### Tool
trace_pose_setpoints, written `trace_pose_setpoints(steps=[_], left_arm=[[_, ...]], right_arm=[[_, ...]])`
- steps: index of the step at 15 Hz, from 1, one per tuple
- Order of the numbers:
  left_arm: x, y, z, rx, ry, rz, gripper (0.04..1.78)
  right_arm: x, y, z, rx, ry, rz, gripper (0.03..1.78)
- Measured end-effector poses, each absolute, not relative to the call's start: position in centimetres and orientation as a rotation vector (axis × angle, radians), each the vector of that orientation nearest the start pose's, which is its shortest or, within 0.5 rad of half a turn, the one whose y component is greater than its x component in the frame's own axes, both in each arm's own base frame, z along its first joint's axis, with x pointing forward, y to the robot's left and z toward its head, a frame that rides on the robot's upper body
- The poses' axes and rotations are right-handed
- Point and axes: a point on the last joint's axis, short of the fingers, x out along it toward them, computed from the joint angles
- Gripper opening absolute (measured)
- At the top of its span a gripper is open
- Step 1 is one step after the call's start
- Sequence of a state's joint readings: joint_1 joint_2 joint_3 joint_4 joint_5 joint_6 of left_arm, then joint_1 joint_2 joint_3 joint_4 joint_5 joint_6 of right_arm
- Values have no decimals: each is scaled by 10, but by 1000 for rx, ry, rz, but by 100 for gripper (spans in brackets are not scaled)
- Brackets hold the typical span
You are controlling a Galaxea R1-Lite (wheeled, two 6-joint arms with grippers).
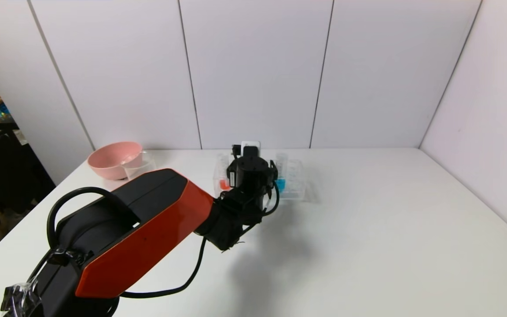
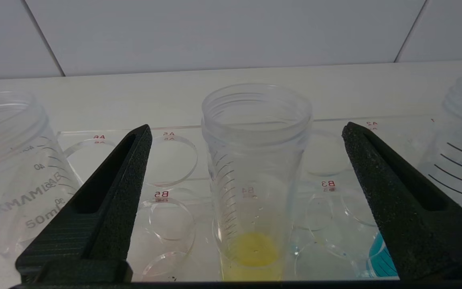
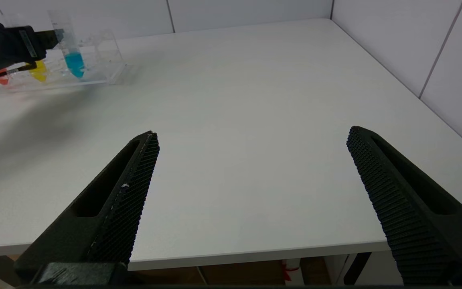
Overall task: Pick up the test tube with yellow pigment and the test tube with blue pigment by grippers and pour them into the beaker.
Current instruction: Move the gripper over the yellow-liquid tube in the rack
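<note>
My left gripper (image 1: 253, 171) hangs over the clear tube rack (image 1: 295, 187) at the back middle of the table. It is open, and in the left wrist view (image 2: 247, 128) its jaws stand either side of the test tube with yellow pigment (image 2: 255, 188) without touching it. That tube stands upright in the rack. The test tube with blue pigment (image 1: 281, 181) stands two places to the right (image 2: 380, 257). The beaker (image 1: 141, 164) stands by the pink bowl at the back left. My right gripper (image 3: 253, 134) is open and empty above the table's front edge, out of the head view.
A pink bowl (image 1: 113, 159) touches the beaker's left side. A tube with red-orange liquid (image 1: 224, 183) stands at the rack's left end (image 2: 10, 168). The rack has several empty holes (image 2: 173, 160). White walls close the table's back and right sides.
</note>
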State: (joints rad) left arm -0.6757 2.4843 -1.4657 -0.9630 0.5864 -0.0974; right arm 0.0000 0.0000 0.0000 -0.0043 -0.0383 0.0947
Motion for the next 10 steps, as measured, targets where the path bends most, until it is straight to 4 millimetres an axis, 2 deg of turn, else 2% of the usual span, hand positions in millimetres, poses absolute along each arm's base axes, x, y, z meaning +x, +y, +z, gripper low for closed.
trace_pose_setpoints(steps=[3,5,7,10], left_arm=[[393,-299,65,-56,61,-87,163],[393,-299,64,-55,62,-87,150],[393,-299,64,-54,63,-86,128],[393,-300,63,-55,65,-88,76]], right_arm=[[-23,-1,76,95,-6,-38,171],[-23,-1,76,95,-6,-38,171],[-23,-1,76,95,-6,-38,171],[-23,-1,76,95,-6,-38,171]])
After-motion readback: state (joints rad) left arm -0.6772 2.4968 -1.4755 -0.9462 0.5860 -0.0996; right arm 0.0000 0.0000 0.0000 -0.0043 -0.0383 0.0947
